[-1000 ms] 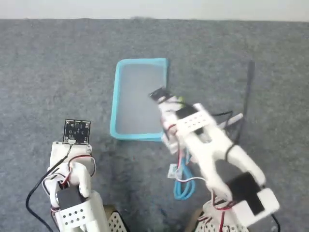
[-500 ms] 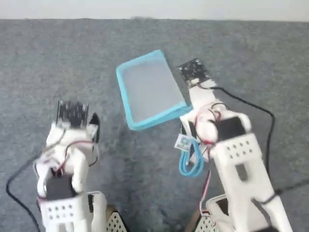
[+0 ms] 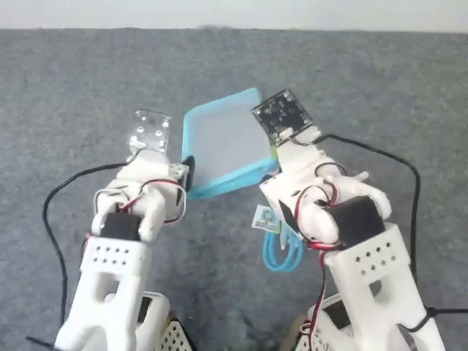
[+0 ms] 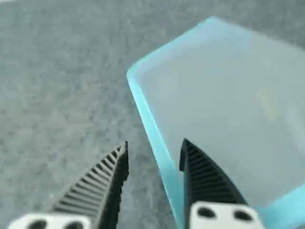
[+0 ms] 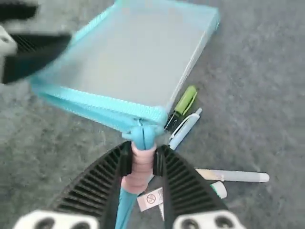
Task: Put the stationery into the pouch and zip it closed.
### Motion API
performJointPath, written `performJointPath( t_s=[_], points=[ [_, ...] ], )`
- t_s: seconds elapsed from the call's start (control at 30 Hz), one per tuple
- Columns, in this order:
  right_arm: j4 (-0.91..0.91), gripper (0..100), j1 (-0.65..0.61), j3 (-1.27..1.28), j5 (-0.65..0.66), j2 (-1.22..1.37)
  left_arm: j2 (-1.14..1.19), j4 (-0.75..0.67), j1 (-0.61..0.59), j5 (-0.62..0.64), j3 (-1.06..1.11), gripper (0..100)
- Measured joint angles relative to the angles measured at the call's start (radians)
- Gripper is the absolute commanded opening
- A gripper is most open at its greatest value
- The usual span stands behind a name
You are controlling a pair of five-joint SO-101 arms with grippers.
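Observation:
The teal mesh pouch lies tilted on the grey carpet. My right gripper is shut on the pink and teal zip pull at the pouch's near corner. Just past that corner lie a green pen, a white and blue pen and a white marker. My left gripper is open, and its fingers straddle the teal edge of the pouch close to a corner. From above, the left gripper sits at the pouch's near left edge.
A blue cord loop with a white tag trails beside the right arm. Black cables curve over the carpet at the right. The left gripper's dark finger appears at the near left edge of the pouch.
The pouch has swung round and shifted toward the right arm, which now holds its corner. The left arm has come forward from the near left to the pouch's edge.

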Motion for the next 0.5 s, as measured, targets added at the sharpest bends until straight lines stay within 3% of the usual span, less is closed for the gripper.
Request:
performJointPath(
  t_s=[0.17,0.33,0.5],
  points=[
    [0.006,0.8,0.002,-0.109,0.015,0.021,0.17,-0.06,0.02,-0.014,0.008,17],
    [0.006,0.8,-0.002,-0.195,0.015,0.167,0.247,-0.068,0.138,-0.021,0.008,17],
    [0.006,0.8,-0.127,-0.226,0.015,0.195,0.258,-0.077,0.233,0.023,0.008,17]
  ],
)
